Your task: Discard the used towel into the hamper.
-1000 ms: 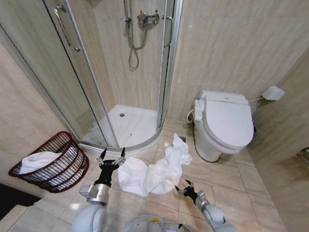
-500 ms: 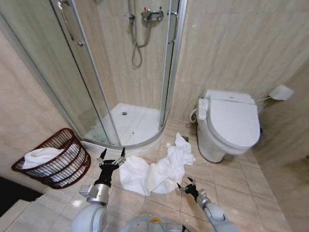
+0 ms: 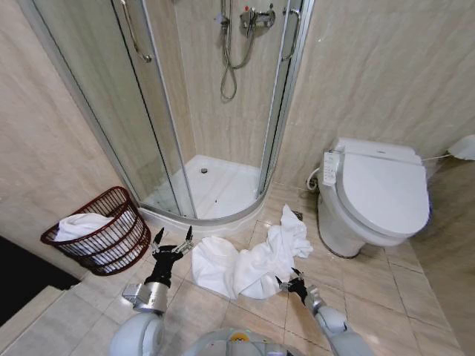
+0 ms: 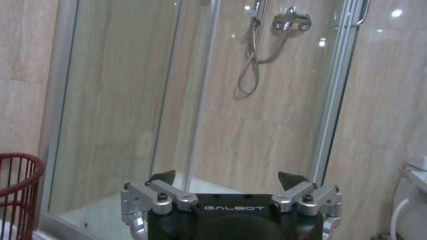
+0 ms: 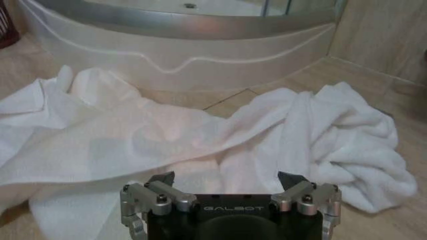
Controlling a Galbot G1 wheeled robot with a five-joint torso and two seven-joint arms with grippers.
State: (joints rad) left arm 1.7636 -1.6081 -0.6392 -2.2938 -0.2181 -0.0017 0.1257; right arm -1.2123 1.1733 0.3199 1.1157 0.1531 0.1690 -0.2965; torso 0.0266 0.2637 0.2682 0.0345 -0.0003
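Nearest the camera: left gripper (image 3: 173, 239), black body with silver finger links, raised above the floor tiles with jaws spread wide and nothing between them; right gripper (image 3: 291, 277), same build, low over the floor at the near edge of the crumpled white terry towel (image 3: 249, 259), jaws likewise wide apart and closed on nothing; from the right wrist, towel (image 5: 200, 145) spread directly ahead of the open fingers (image 5: 162, 178), contact not discernible.

Floor: beige square tiles (image 3: 371, 311) with dark grout lines. One white towel lying loose on it, stretched between the shower base and the toilet.

Left of the towel, well apart from it: one round, dark reddish-brown open-weave wicker hamper (image 3: 122, 237), standing against the beige wall beside the shower, already containing a bundle of white cloth (image 3: 80, 225). Red rim of the same hamper (image 4: 30, 172) at the edge of the left wrist view.

Farther back: one quarter-round shower enclosure with curved glass doors (image 3: 159, 126), white tray (image 3: 215, 185), chrome mixer and hose (image 3: 249, 22). To the right, one white toilet with closed lid (image 3: 386, 193).

Walls: beige marbled tile throughout.
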